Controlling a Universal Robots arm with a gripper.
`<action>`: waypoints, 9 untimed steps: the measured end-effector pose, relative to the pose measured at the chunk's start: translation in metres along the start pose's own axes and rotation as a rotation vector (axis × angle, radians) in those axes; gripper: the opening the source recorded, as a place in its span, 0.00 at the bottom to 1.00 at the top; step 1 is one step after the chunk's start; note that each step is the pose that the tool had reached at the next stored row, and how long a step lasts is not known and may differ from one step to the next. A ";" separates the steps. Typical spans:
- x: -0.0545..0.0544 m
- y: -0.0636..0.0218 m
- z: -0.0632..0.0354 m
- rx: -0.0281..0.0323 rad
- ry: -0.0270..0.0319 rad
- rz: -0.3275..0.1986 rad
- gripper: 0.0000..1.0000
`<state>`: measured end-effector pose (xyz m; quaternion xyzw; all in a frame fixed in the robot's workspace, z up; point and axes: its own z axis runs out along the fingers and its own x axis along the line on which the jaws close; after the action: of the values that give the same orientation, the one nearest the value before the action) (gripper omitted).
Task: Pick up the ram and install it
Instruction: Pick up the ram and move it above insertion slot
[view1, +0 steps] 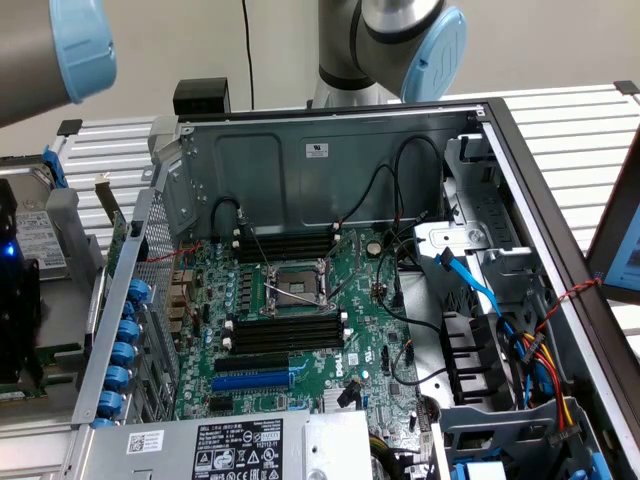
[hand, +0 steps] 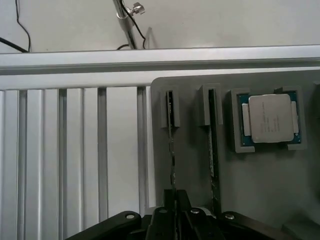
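Note:
The ram (hand: 172, 145) is a thin green stick standing on edge in the left slot of a grey holder block (hand: 260, 190). My gripper (hand: 175, 200) sits over the stick's near end. Its two dark fingers are pressed close together, with the stick's edge running in between them. A second like stick (hand: 213, 150) stands in the neighbouring slot, untouched. In the exterior view the open computer case shows the green motherboard (view1: 360, 300), with long black slots (view1: 285, 330) on both sides of the processor socket (view1: 295, 285).
A processor chip (hand: 270, 118) rests in a pocket of the grey holder beside the sticks. The holder sits on a slatted aluminium table (hand: 60, 150). Cables (view1: 520, 340) and a drive cage crowd the case on the exterior view's right.

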<state>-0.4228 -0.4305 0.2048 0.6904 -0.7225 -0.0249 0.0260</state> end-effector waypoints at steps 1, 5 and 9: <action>0.000 0.0000 0.0010 0.0035 -0.0001 0.000 0.18; 0.000 -0.0002 0.0029 0.0104 -0.0004 0.000 0.18; 0.000 -0.0002 0.0029 0.0106 -0.0004 0.000 0.18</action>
<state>-0.4228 -0.4305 0.2019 0.6906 -0.7226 -0.0212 0.0222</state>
